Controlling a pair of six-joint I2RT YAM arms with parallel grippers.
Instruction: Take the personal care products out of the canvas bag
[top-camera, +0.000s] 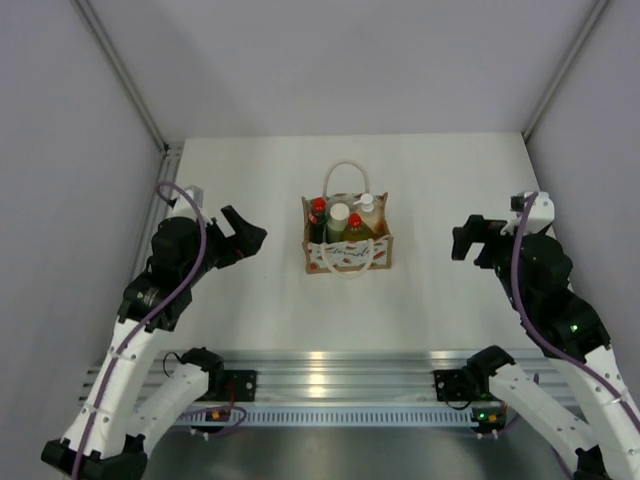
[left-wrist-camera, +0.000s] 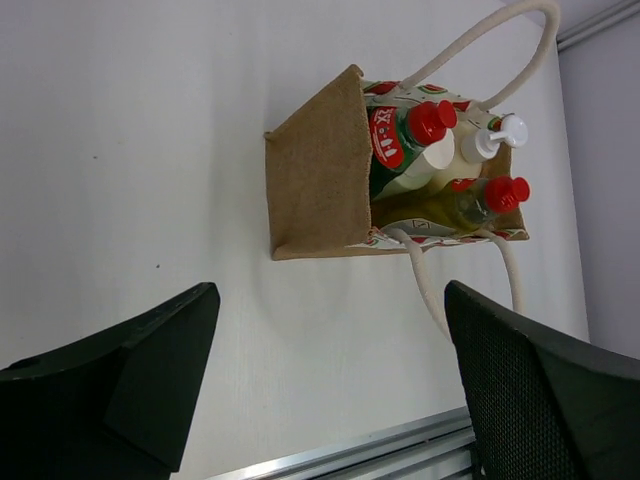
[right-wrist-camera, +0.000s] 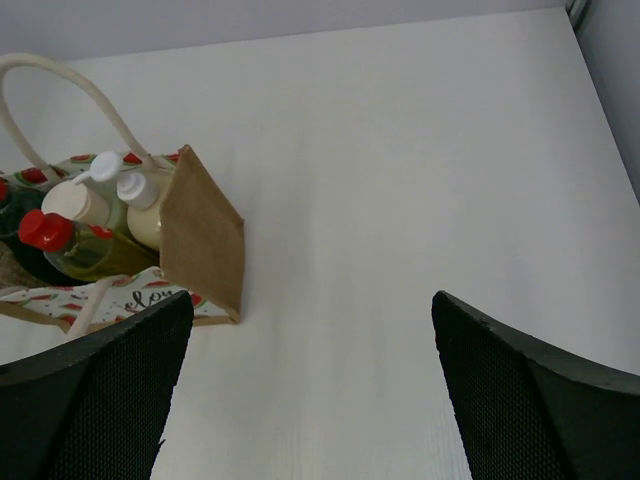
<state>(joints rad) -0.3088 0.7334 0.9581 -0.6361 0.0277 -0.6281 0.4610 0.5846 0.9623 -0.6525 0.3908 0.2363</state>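
Observation:
The tan canvas bag stands upright mid-table with cream loop handles. It holds four bottles: dark green with red cap, pale green with white cap, peach with white pump, yellow-green with red cap. My left gripper is open and empty, left of the bag and apart from it. My right gripper is open and empty, right of it. The left wrist view shows the bag's side beyond my left gripper. The right wrist view shows the other side beyond my right gripper.
An aluminium rail runs along the table's near edge, with both arm bases on it. Grey walls close the table on the left, right and back. A metal strip lines the left edge.

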